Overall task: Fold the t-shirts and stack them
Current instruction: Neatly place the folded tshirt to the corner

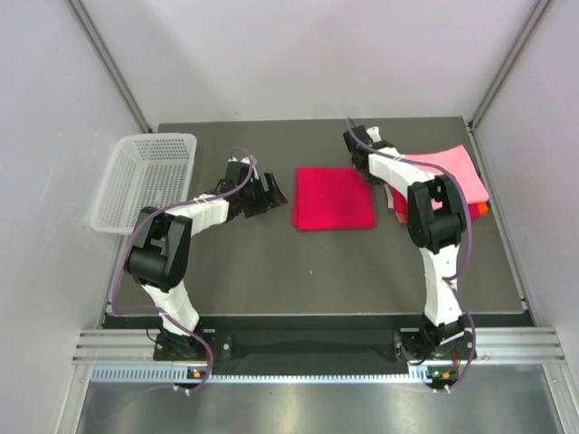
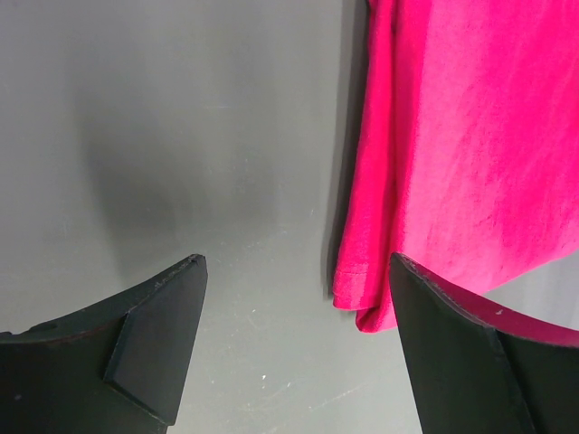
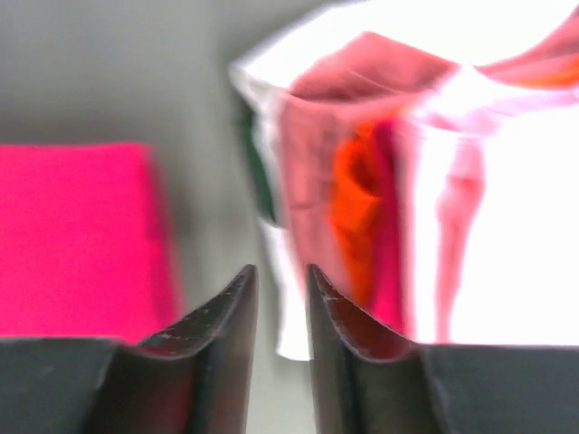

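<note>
My left gripper hangs empty with its jaws wide apart just beside the folded crimson t-shirt at mid-table, ready, I think, to take its edge, while farther back my right gripper, nearly closed on nothing, faces the pink-topped stack where it belongs.

The left pincer gapes wide (elbow bent, reaching inward), the right pincer nearly closed, arm stretched forward.

No legible text or labels anywhere
</note>
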`<state>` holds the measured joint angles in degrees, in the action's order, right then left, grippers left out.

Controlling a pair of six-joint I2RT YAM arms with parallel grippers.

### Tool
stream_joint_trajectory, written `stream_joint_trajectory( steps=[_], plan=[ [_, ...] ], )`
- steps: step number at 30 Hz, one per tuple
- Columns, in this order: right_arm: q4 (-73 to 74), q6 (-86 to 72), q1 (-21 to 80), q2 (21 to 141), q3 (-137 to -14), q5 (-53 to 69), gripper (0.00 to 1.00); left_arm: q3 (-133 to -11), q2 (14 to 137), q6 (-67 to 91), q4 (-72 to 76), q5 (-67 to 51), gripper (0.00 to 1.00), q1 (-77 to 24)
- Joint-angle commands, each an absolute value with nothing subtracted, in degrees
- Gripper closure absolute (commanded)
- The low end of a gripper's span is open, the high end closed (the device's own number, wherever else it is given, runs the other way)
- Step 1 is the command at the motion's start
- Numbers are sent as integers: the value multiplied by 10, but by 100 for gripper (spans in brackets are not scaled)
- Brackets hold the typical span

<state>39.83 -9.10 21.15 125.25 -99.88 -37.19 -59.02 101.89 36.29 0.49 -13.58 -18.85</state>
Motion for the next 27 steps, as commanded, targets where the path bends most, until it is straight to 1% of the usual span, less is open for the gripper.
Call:
stream_joint_trajectory(
  steps=[1, 2, 4, 5, 7, 8, 10, 13, 14, 17, 23, 27],
  plan=[
    [400, -109, 232, 1228, -1038, -339, 64, -587, 1005, 363, 41, -134, 14, -186],
    [400, -112, 232, 1223, -1037, -338, 61, -586, 1005, 363, 42, -135, 14, -186],
    [401, -115, 232, 1199, -1041, -334, 60, -585, 1005, 363, 44, -136, 14, -186],
    [402, -118, 232, 1191, -1042, -329, 56, -584, 1005, 363, 45, -135, 14, -185],
    [407, -120, 233, 1166, -1052, -327, 54, -583, 1003, 363, 47, -135, 14, -186],
    [410, -122, 235, 1158, -1054, -327, 50, -582, 1001, 362, 47, -135, 14, -185],
    [409, -123, 236, 1132, -1048, -322, 46, -578, 999, 363, 53, -134, 14, -186],
    [378, -127, 236, 1091, -1008, -275, 42, -564, 990, 367, 71, -133, 14, -186],
    [365, -128, 236, 1080, -994, -238, 38, -561, 988, 372, 87, -135, 14, -186],
    [319, -139, 229, 1053, -951, -170, 34, -571, 1008, 381, 91, -149, 13, -187],
    [304, -175, 214, 1082, -945, -90, 32, -641, 1058, 396, 61, -178, 14, -191],
    [290, -199, 200, 1113, -936, -58, 31, -727, 1111, 388, 3, -172, 14, -192]
  ],
)
